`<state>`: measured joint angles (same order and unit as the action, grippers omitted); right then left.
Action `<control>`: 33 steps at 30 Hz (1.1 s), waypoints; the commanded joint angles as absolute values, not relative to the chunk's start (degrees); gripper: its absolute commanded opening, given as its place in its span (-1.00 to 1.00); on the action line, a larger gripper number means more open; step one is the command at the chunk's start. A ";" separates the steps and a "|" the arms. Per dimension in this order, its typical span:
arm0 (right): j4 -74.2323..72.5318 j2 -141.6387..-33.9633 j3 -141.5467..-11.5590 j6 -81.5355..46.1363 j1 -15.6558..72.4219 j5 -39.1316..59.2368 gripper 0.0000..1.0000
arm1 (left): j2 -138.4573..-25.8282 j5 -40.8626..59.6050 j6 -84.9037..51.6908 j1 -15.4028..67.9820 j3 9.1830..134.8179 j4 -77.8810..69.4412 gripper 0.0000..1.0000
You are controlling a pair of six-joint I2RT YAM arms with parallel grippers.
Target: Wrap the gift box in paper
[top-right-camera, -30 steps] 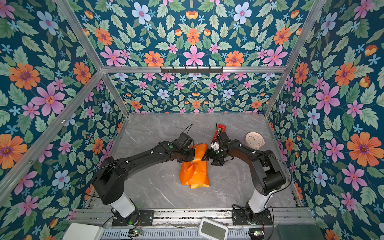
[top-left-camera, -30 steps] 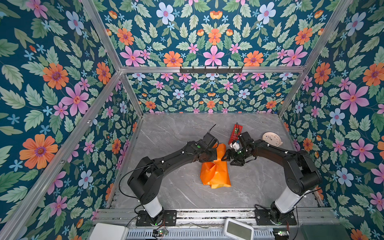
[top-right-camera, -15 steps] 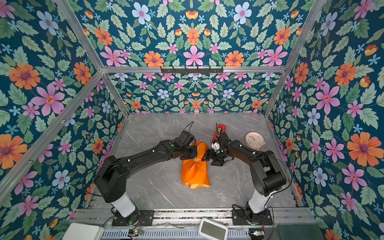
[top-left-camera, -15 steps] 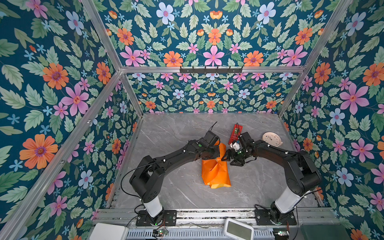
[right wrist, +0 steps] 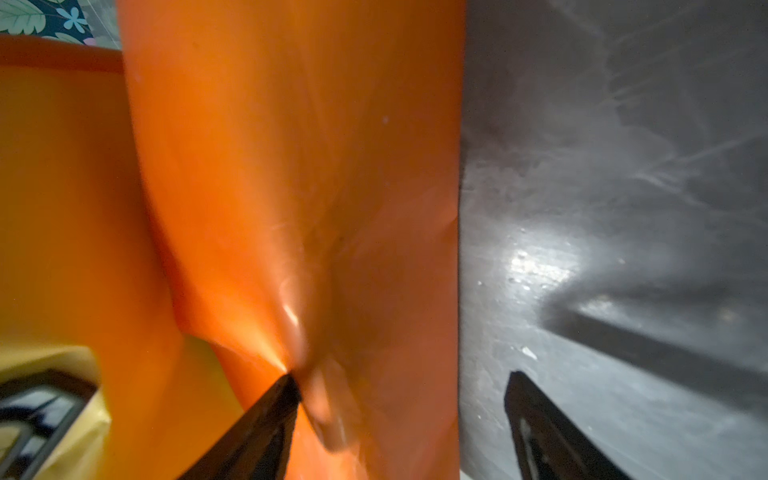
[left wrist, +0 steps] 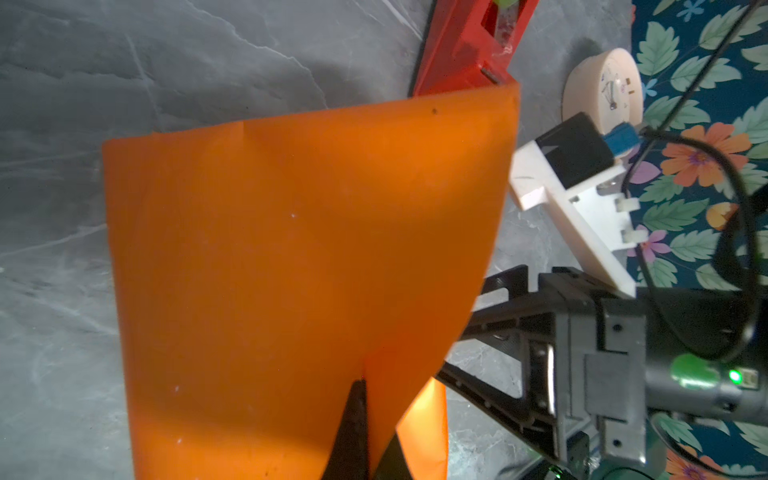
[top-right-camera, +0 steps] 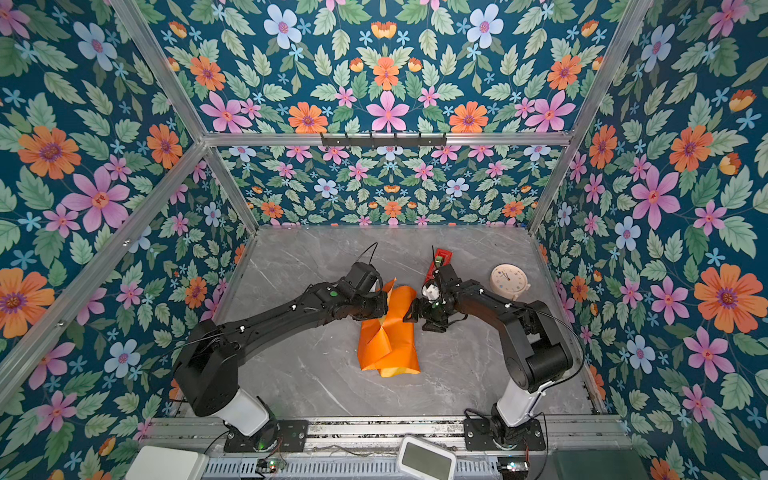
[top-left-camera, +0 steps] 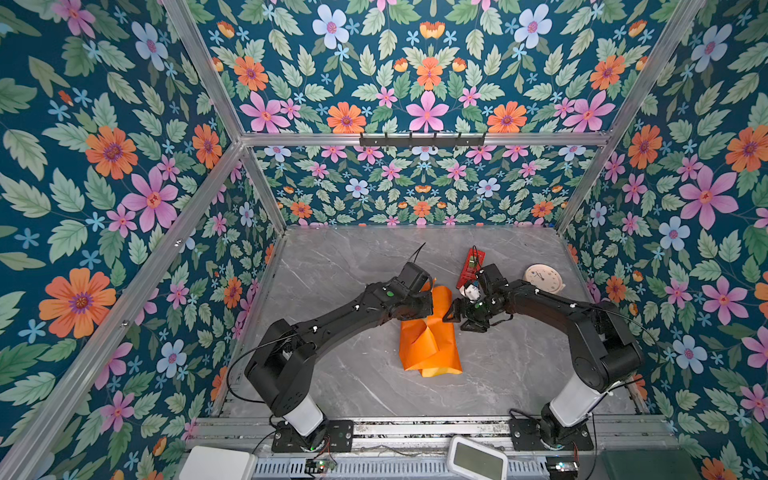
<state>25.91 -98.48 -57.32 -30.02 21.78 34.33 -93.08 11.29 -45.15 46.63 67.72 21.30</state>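
Flap lift: left gripper point(left wrist: 358, 409) pinched shut on the paper point(top-left-camera: 432, 345) flap, right gripper point(right wrist: 403, 380) spread wide with one finger denting the sheet.
The left holds the flap upright, likely to fold it over, and the right seems to brace the bundle. Only the right wrist view shows the dent and the other finger over bare table point(top-left-camera: 353, 257). The gift box is hidden in every view, probably under the folds at table centre. The red tape dispenser point(top-left-camera: 469, 268) is at 1 o'clock from the paper.

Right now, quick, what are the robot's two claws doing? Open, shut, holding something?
Left gripper: shut, pinching the orange paper.
Right gripper: open, with the paper's edge between its jaws, not gripped.
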 commanded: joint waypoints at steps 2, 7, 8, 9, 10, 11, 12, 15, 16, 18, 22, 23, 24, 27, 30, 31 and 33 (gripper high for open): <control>33.00 -99.53 -56.51 -30.37 22.07 22.24 0.57 | -94.92 15.67 -46.48 46.68 67.83 16.72 -0.92; 33.02 -99.27 -56.34 -30.41 22.06 22.32 0.57 | -97.65 16.89 -46.10 46.68 68.88 16.87 -0.92; 33.02 -99.16 -56.34 -30.41 22.07 22.40 0.57 | -98.03 16.96 -46.13 46.67 69.08 17.03 -0.92; 32.96 -99.14 -56.25 -30.44 22.07 22.41 0.57 | -98.41 17.01 -46.14 46.69 69.18 16.91 -0.92; 32.96 -99.10 -56.24 -30.50 22.08 22.48 0.57 | -98.65 17.14 -46.13 46.72 69.17 16.71 -0.92; 32.89 -99.06 -56.23 -30.56 22.14 22.50 0.57 | -98.91 17.35 -46.14 46.70 69.21 16.47 -0.92; 32.83 -98.97 -56.11 -30.65 22.12 22.63 0.57 | -99.20 17.47 -46.09 46.68 69.31 16.23 -0.92; 32.36 -98.71 -55.72 -31.07 22.13 22.72 0.57 | -99.78 17.74 -45.68 46.73 69.52 15.62 -0.93; 32.26 -98.64 -55.57 -31.19 22.06 22.76 0.57 | -99.92 17.68 -45.67 46.73 69.40 15.26 -0.93; 31.76 -98.58 -55.28 -31.49 22.07 22.98 0.57 | -100.18 17.61 -45.91 46.60 68.76 13.53 -0.95; 31.00 -98.58 -54.76 -32.14 22.07 23.57 0.57 | -100.55 18.71 -46.80 46.47 67.47 9.11 -0.98; 30.83 -98.54 -54.54 -32.32 22.06 23.55 0.57 | -100.42 18.81 -47.09 46.41 66.92 7.58 -0.99; 30.75 -98.58 -54.43 -32.43 22.08 23.64 0.57 | -100.29 19.05 -47.41 46.41 66.50 6.12 -1.00; 30.37 -98.44 -54.10 -32.70 22.06 23.75 0.57 | -99.94 19.41 -48.14 46.23 65.48 2.87 -1.00; 30.32 -98.35 -53.88 -32.69 22.06 23.73 0.57 | -99.58 19.62 -48.91 46.20 63.90 0.11 -1.00; 30.24 -98.39 -53.75 -32.77 22.09 23.81 0.57 | -99.58 19.76 -49.26 46.11 63.37 -0.59 -1.00; 30.06 -98.42 -53.53 -32.80 22.06 23.90 0.57 | -99.67 20.16 -49.82 46.01 62.38 -2.36 -1.00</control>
